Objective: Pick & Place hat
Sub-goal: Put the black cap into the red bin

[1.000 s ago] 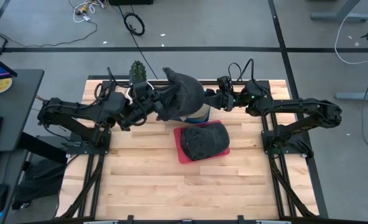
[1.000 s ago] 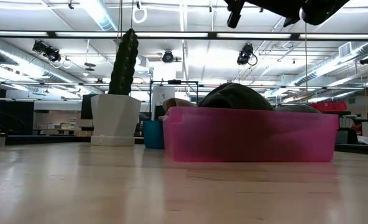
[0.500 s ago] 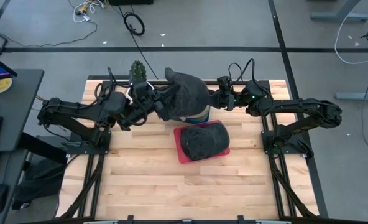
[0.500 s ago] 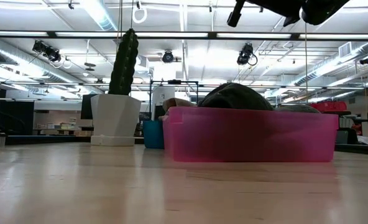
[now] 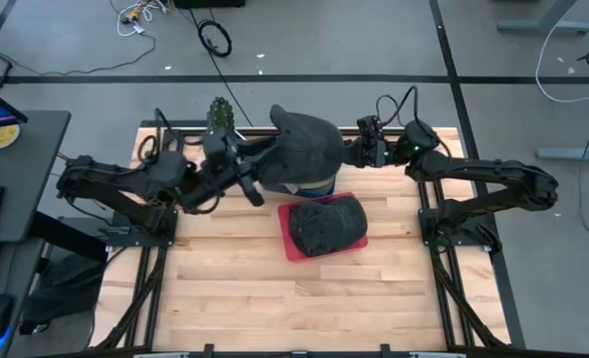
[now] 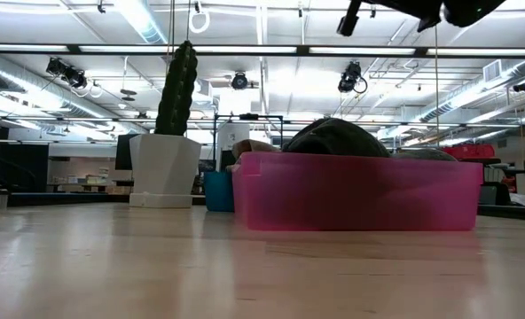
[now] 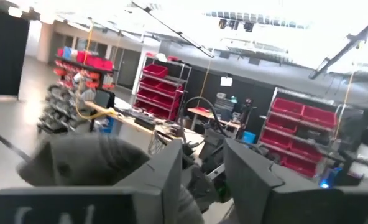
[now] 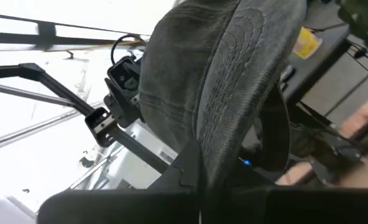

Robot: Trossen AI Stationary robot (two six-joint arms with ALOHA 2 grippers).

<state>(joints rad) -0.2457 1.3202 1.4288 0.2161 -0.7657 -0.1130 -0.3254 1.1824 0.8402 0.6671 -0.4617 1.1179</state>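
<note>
Right gripper (image 5: 352, 151) clamps the raised hat (image 5: 304, 151). Left gripper (image 5: 260, 184), fingers apart, sits beside it. A second hat (image 5: 324, 223) fills the pink bin (image 5: 287, 242).

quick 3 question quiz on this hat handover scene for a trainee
1. True or false: the pink bin already holds a dark hat.
2. Which gripper is clamped on the raised hat? A) left gripper B) right gripper
3. Fill in: the potted cactus stands at the table's ___ edge, on the left arm's side.

Key:
1. True
2. B: the right gripper pinches its edge; the left gripper has its fingers parted beside it.
3. far
</note>
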